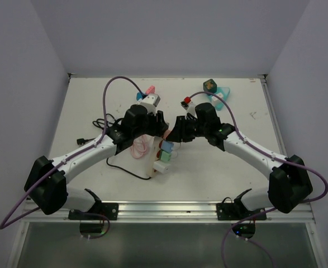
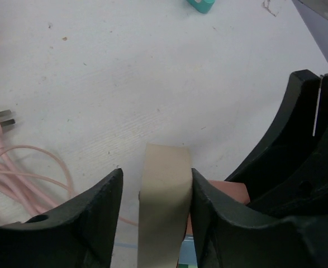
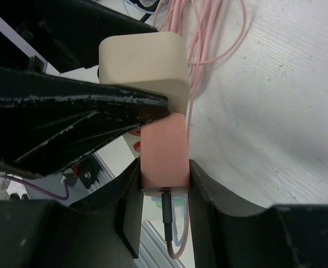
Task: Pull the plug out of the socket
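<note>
A cream socket strip (image 1: 155, 161) lies mid-table with several plugs in it. In the left wrist view my left gripper (image 2: 157, 180) is closing on the strip's far end (image 2: 162, 201). A salmon-pink plug (image 3: 164, 151) sits in the strip's cream end (image 3: 144, 64). My right gripper (image 3: 164, 167) is shut on its two sides, and a thin cable leaves its rear. The plug's corner also shows in the left wrist view (image 2: 231, 192). In the top view the left gripper (image 1: 158, 126) and right gripper (image 1: 175, 130) meet tip to tip and hide the plug.
A coiled pink cable (image 1: 138, 146) with a loose plug (image 2: 0, 119) lies left of the strip. A black cable (image 1: 103, 123) trails further left. Several small adapters (image 1: 150, 100) (image 1: 217, 96) stand at the back. Blue, green and white plugs (image 1: 165, 156) sit along the strip.
</note>
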Action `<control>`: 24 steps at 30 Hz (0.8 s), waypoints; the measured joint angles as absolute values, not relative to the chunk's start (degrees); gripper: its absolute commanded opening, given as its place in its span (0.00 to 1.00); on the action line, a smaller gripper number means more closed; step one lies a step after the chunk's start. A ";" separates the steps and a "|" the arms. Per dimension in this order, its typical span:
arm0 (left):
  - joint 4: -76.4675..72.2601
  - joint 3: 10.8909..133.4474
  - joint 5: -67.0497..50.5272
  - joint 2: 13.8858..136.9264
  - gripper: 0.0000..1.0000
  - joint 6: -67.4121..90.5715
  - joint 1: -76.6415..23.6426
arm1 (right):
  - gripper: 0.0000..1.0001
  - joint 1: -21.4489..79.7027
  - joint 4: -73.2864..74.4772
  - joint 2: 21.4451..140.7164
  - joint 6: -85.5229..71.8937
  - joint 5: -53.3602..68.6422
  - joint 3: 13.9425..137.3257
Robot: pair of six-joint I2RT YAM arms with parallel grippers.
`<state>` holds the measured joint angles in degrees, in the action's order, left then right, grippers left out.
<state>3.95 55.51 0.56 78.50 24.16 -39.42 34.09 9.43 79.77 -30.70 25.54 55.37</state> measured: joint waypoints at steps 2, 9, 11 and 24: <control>3.66 55.70 -0.58 78.72 0.27 24.36 -39.35 | 0.00 34.13 9.45 79.75 -30.59 25.56 55.44; 3.53 56.16 -2.66 78.50 0.00 21.74 -38.61 | 0.00 34.26 10.76 79.64 -30.26 25.45 56.55; 3.68 56.40 -2.92 78.11 0.00 20.95 -38.24 | 0.00 34.37 11.20 79.55 -29.95 25.32 57.19; 4.38 59.81 -2.09 74.76 0.00 14.28 -37.93 | 0.00 34.87 16.40 77.49 -28.40 22.98 63.72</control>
<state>4.38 59.81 -2.09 74.76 14.28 -37.93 34.87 16.40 77.49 -28.40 22.98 63.72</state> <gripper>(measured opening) 0.360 0.360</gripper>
